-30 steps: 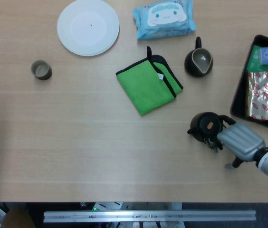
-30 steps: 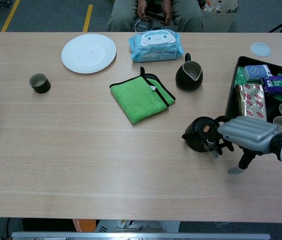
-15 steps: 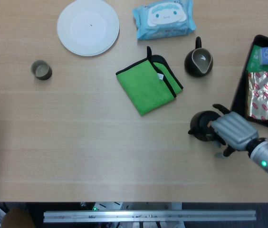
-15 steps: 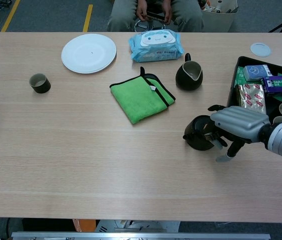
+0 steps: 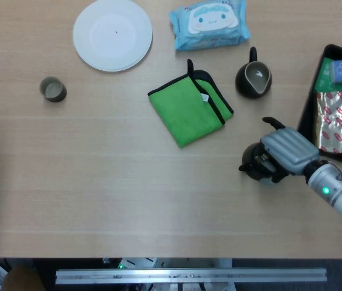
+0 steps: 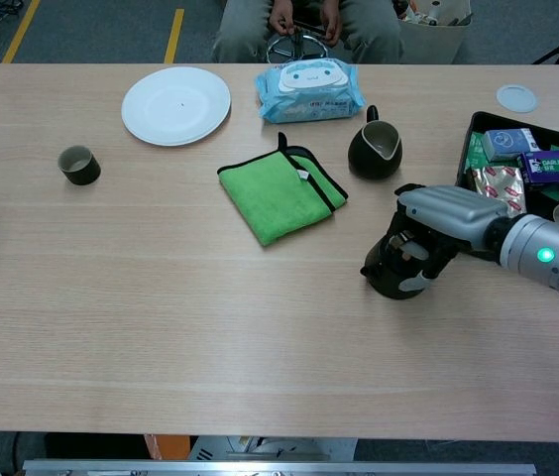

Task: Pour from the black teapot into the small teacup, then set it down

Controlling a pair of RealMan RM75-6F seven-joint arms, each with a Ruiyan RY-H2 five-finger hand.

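While right hand (image 6: 438, 223) grips black teapot (image 6: 391, 276); small teacup (image 6: 78, 164) looks empty.

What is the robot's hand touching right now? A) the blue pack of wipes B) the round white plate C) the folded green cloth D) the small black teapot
D: the right hand is wrapped over the small black teapot on the wooden table, while the round white plate, the folded green cloth and the blue pack of wipes lie apart from it, untouched.
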